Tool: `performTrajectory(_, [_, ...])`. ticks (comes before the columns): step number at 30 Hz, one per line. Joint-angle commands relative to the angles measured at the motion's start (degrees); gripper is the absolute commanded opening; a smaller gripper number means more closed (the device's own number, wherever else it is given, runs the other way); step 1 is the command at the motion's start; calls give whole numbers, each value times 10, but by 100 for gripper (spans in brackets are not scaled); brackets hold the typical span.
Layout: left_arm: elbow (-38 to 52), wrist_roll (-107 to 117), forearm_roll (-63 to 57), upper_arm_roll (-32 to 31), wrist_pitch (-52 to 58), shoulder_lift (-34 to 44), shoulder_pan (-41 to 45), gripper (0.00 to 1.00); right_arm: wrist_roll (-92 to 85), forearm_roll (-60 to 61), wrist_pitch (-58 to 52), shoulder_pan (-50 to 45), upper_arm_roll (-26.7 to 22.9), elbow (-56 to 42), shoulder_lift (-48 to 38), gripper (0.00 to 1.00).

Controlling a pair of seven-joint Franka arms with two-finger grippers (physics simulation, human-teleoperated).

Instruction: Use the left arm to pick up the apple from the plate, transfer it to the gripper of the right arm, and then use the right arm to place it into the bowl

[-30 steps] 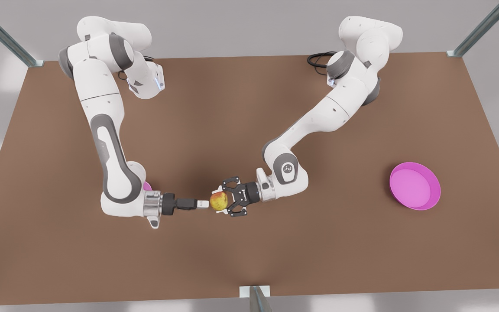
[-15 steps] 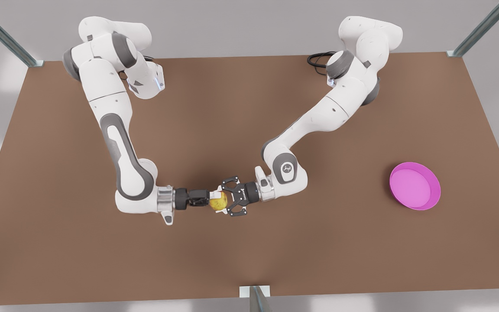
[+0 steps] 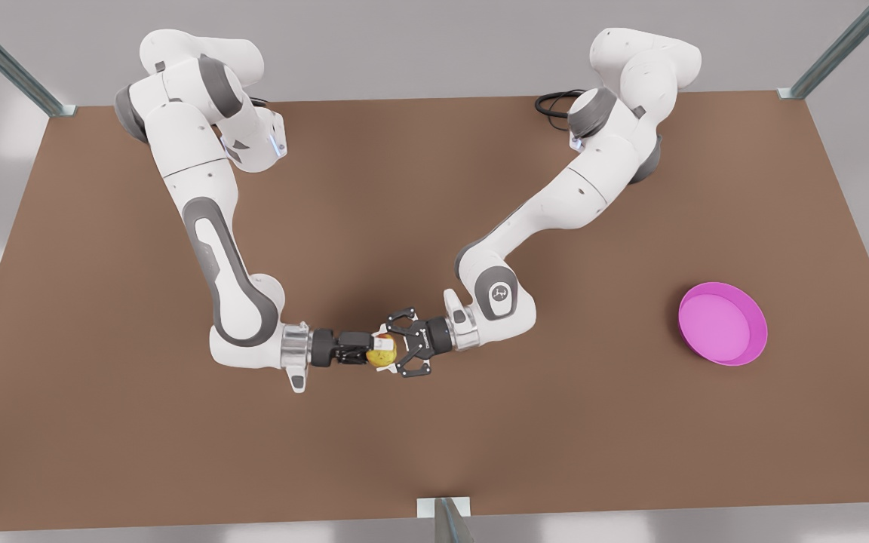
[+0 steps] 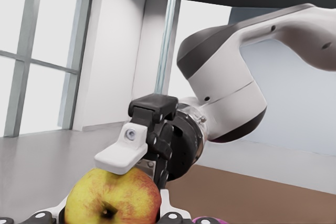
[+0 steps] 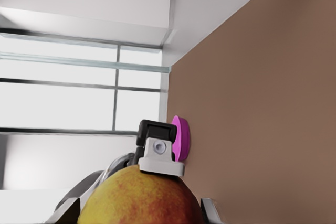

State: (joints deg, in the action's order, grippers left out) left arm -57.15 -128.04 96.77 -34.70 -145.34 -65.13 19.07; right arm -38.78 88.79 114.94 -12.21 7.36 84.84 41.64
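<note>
The apple (image 3: 381, 353), yellow with a red blush, hangs above the table's middle front. My left gripper (image 3: 385, 351), the black linkage claw coming from the front view's right, is shut on it. My right gripper (image 3: 371, 351), on the silver-cuffed arm from the front view's left, stands open with its fingers straddling the same apple (image 4: 113, 199). Its upper white pad (image 4: 122, 156) lies over the apple's top, and the lower finger is hidden. The magenta plate (image 3: 722, 324) lies bare at the front view's right. The bowl is hidden behind the right arm, and a pink sliver (image 4: 207, 220) peeks out under it.
Both arms reach in low from the back of the brown table (image 3: 434, 445). A black cable (image 3: 551, 102) coils at the left arm's base. Metal posts stand at the table's corners and at its front edge (image 3: 446, 516). The plate (image 5: 181, 137) appears edge-on beyond the apple (image 5: 142, 198).
The right arm has slid toward the front view's right, bringing its fingers from just short of the apple to around it. The left arm and the apple have barely moved.
</note>
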Motion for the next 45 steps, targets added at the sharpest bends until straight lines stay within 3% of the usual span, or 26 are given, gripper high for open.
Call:
performTrajectory(1, [0,-8,-5,0,5,1,0,62,-50,1,5,0,0,0,-1,76])
performTrajectory(5, [0,-8,-5,0,5,1,0,64,-49,0,5,1,0,-1,-1,73])
performTrajectory(7, [0,-8,-4,0,3,-3,1,100,-48,0,5,2,0,-1,-2,73])
performTrajectory(16, [-2,-3,-8,8,-24,-19,-4,100,-48,-25,-31,26,0,10,-6,73])
performTrajectory(17, [-14,34,-16,31,-23,-18,-16,100,-49,-36,-46,38,0,19,-9,73])
performTrajectory(18, [-42,107,-59,58,-24,0,-37,100,-49,-41,-68,46,0,26,-10,73])
performTrajectory(20, [-253,256,-202,103,-16,169,-109,100,-53,-68,-92,68,0,30,-10,73])
performTrajectory(22, [-400,468,-483,127,66,313,-200,100,-73,-130,-122,109,0,30,-10,73])
performTrajectory(23, [-399,621,-615,173,163,352,-204,100,-80,-160,-139,124,0,30,-11,73])
performTrajectory(24, [-315,804,-808,221,363,371,-207,100,-84,-212,-156,148,0,30,-18,73])
performTrajectory(25, [-201,916,-921,242,572,371,-213,100,-84,-270,-157,162,0,30,-31,73])
performTrajectory(26, [-150,1002,-1000,240,649,374,-207,100,-84,-329,-157,166,0,37,-49,73])
performTrajectory(29, [-129,1290,-1022,244,693,459,-213,100,-86,-521,-157,180,0,51,-88,73])
performTrajectory(31, [-130,1305,-1006,260,671,465,-236,100,-87,-585,-142,194,-1,49,-90,73])
performTrajectory(32, [-175,1305,-1006,287,633,499,-222,100,-87,-625,-116,198,-1,46,-89,73])
performTrajectory(33, [-255,1306,-1001,357,574,555,-154,100,-88,-657,-91,199,-6,46,-87,73])
performTrajectory(34, [-261,1309,-949,368,560,564,-154,100,-88,-688,-89,201,-6,46,-85,73])
performTrajectory(45, [-242,1306,-966,378,567,551,-152,100,-132,-773,-53,212,-5,89,-70,74])
